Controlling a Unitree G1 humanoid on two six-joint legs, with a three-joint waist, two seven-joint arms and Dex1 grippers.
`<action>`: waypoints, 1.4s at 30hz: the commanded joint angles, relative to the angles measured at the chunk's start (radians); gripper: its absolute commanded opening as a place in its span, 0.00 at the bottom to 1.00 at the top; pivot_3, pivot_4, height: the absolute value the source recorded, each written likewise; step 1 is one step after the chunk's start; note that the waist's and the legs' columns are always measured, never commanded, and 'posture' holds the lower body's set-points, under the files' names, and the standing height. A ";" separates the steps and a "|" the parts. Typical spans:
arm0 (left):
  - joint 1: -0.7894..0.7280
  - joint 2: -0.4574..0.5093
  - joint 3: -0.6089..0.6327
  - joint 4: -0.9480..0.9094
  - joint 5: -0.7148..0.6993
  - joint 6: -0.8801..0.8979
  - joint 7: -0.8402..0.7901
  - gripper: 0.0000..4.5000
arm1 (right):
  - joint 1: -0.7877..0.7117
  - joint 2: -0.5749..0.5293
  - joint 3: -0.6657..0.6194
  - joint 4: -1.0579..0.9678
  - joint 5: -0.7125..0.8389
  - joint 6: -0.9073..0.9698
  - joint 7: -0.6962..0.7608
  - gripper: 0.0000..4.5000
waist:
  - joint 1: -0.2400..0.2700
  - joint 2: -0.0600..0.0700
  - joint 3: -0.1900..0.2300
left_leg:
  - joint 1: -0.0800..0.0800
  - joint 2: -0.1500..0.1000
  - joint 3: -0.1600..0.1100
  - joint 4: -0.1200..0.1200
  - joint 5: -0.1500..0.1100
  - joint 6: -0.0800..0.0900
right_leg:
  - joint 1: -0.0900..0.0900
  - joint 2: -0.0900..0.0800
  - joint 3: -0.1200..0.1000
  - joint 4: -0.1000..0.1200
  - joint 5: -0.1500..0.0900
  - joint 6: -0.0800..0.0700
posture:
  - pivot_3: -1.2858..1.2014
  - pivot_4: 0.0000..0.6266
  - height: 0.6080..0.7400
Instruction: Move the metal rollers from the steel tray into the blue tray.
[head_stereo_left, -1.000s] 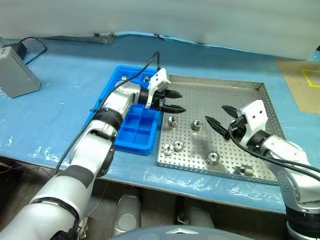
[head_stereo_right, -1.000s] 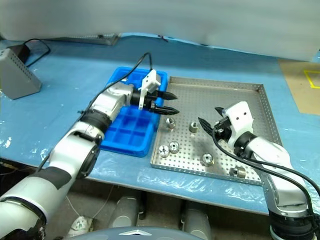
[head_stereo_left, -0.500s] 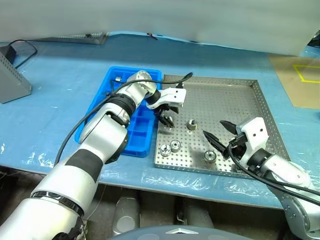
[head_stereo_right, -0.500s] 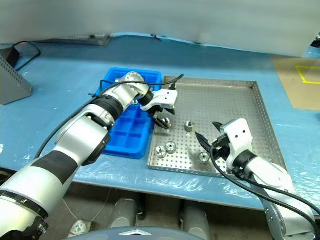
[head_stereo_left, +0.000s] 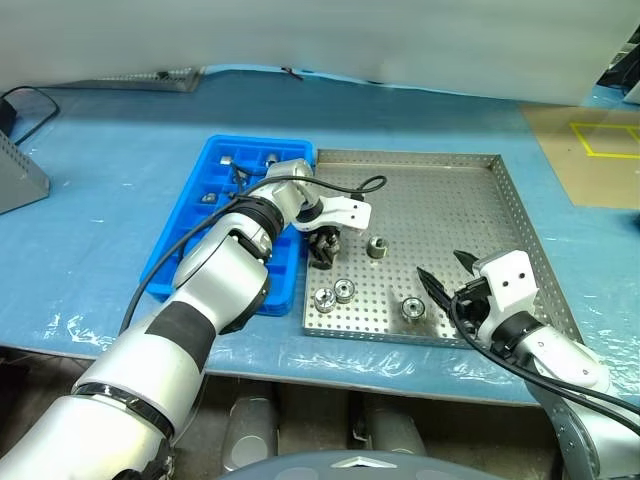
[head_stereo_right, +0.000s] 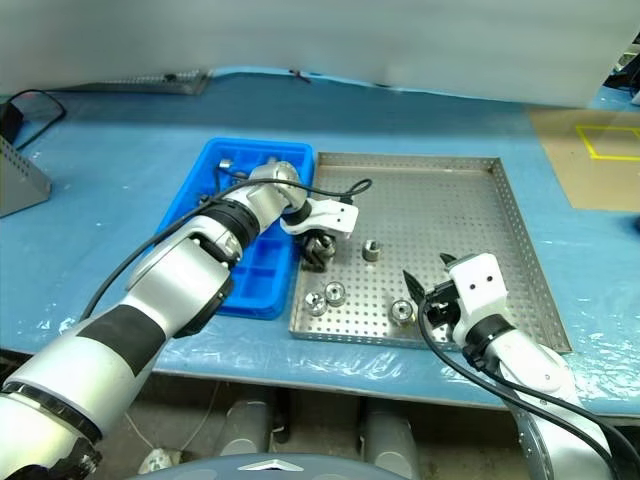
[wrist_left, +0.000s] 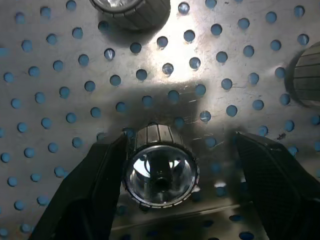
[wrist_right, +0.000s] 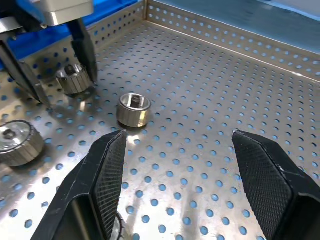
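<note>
The left gripper (wrist_left: 172, 170) points steeply down into the steel tray (head_stereo_left: 470, 200), near its left rim, and its two black fingers (wrist_left: 90, 195) stand on both sides of one metal roller (wrist_left: 160, 167). The jaws are open. One finger seems to touch the roller's ribbed side, the other is well apart from it, so nothing is held yet.

This uneven position is the first risk, in my judgement. If the jaws close now, the near finger can push the roller sideways before the far one arrives, and the smooth round part can slide or tip on the perforated floor. A second roller (wrist_left: 131, 11) lies just beyond, so a pushed roller might knock it. The low rim beside the blue tray (head_stereo_left: 190, 240) is also close, and a weak grip could drop the roller there during the lift.

The right gripper (wrist_right: 175, 175) hovers at the near right part of the steel tray, jaws wide open and empty. In front of it lies another roller (wrist_right: 134, 109).

Further out, about four more rollers stay in the steel tray: one (head_stereo_left: 377, 246) near its middle and three (head_stereo_left: 344, 290) along its near edge. The blue tray lies left of the steel tray, touching it. Some small pieces (head_stereo_left: 228, 158) sit in its far compartments; I cannot tell surely what they are.
</note>
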 joint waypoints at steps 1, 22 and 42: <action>0.023 -0.005 -0.017 0.009 0.036 0.033 0.036 0.80 | -0.002 0.012 0.007 0.016 -0.025 -0.060 0.000 0.77 | 0.000 0.000 0.000 | 0.001 0.000 0.000 0.000 0.000 0.001 | 0.001 0.000 0.000 0.000 0.000 0.000 | 0.41 0.24 1.00; 0.048 0.012 0.083 -0.015 -0.039 0.002 0.032 0.39 | -0.053 0.019 0.014 -0.002 -0.044 -0.026 -0.004 0.78 | -0.019 0.000 0.000 | 0.032 -0.001 0.000 -0.006 -0.001 0.001 | 0.036 -0.001 -0.001 -0.019 -0.004 0.007 | 0.41 0.24 1.00; 0.152 0.315 0.435 -0.470 -0.405 0.247 -0.123 0.39 | -0.382 -0.017 0.060 0.114 0.103 0.068 0.160 0.78 | -0.016 0.000 0.000 | 0.001 0.001 0.001 -0.002 0.002 0.003 | -0.002 -0.001 0.000 0.000 0.003 -0.006 | 0.53 0.24 1.00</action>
